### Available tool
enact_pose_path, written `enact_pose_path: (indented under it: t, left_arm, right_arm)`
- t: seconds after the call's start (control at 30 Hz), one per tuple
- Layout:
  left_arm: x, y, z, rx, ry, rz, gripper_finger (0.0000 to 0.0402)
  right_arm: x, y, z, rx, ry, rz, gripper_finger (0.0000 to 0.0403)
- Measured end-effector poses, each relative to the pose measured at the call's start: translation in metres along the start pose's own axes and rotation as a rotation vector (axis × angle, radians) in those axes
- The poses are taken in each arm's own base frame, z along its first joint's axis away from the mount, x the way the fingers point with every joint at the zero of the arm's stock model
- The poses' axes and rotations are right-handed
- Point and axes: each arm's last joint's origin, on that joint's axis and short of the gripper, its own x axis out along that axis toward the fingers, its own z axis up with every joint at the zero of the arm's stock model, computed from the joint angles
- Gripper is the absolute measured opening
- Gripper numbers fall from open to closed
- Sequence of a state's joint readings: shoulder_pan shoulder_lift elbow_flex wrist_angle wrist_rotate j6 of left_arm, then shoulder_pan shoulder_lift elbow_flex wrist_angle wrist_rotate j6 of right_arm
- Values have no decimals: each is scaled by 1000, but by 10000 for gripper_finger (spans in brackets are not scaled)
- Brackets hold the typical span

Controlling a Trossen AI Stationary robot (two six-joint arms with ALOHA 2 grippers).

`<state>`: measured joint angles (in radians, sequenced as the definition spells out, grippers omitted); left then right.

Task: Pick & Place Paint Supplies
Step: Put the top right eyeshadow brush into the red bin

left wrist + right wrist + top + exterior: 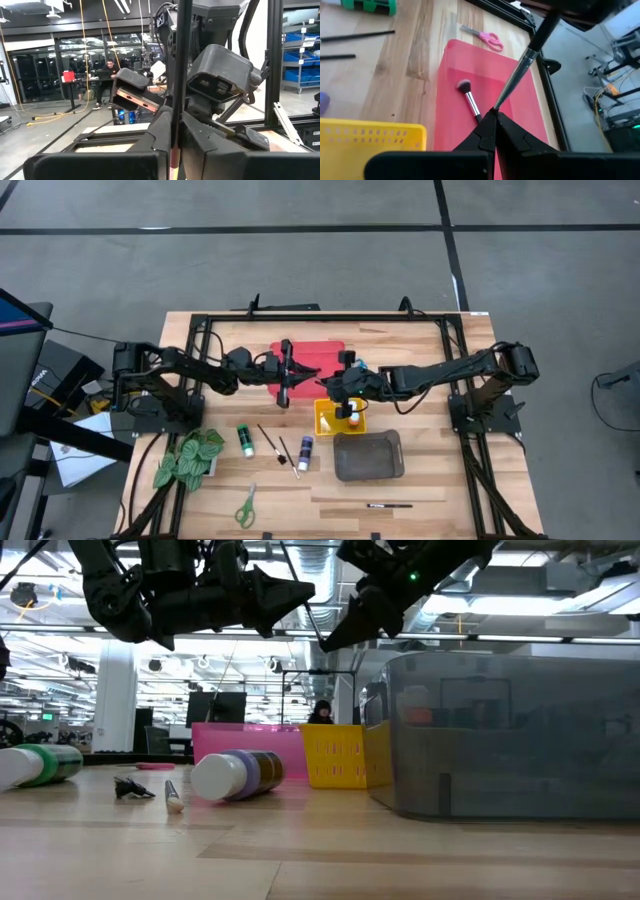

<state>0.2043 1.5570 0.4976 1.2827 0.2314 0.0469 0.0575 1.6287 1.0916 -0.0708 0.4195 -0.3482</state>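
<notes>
A thin paintbrush with a dark handle point(182, 60) and a metal ferrule point(520, 75) stands steeply over the red tray point(330, 350), between both grippers. My left gripper point(312, 376) comes from the table's left and is shut on it. My right gripper point(325, 383) comes from the right, slants down and is shut on its lower end. A second brush point(470, 102) lies flat in the red tray. On the table lie a green bottle point(245, 440), a purple bottle point(304, 452), two brushes point(270, 440), green scissors point(245, 505) and pink scissors point(485, 37). My left gripper pinches the brush's dark handle point(179, 127) between its two fingers, coming in nearly level from the table's left, fingers across the handle. The handle rises above the fingers, clear of the tray. My right gripper pinches the narrow end of the metal ferrule point(498, 104) at the free ends of its fingers, slanting down from the table's right. The brush runs up and away from the fingertips, clear of the red tray.
A yellow tray point(327, 425) and a grey tray point(368, 457) stand near the middle of the table. A leafy fake plant point(190, 460) sits at the near left. Another brush point(390, 505) lies near the front edge. A black frame point(320, 317) rims the far side.
</notes>
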Motion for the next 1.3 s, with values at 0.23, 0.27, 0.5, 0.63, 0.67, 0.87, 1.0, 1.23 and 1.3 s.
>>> enact_pose_path:
  t: [0.23,0.27,0.5,0.63,0.67,0.87,1.0,1.23,1.3]
  left_arm:
    - [0,0,0,23,2,8,10]
    - [-1,0,1,22,7,7,10]
    - [-11,3,16,104,155,119,10]
    - [-22,4,27,133,257,199,10]
    - [-25,4,30,140,278,213,10]
    - [-41,4,36,175,420,336,9]
    - [-46,5,38,142,498,388,9]
    - [-26,10,42,8,649,406,9]
    - [-16,12,34,-7,697,406,9]
  right_arm:
    - [3,-7,-3,116,15,-18,17]
    - [4,-8,-4,128,23,-26,25]
    - [-3,-13,-9,139,85,-53,90]
    - [-14,-18,-12,142,140,-100,124]
    - [-18,-20,-14,145,161,-114,131]
    - [-44,-32,-29,182,333,-299,151]
    - [-68,-41,-40,258,414,-428,151]
    - [-91,-43,-56,341,400,-521,144]
    - [-94,-43,-61,358,382,-525,144]
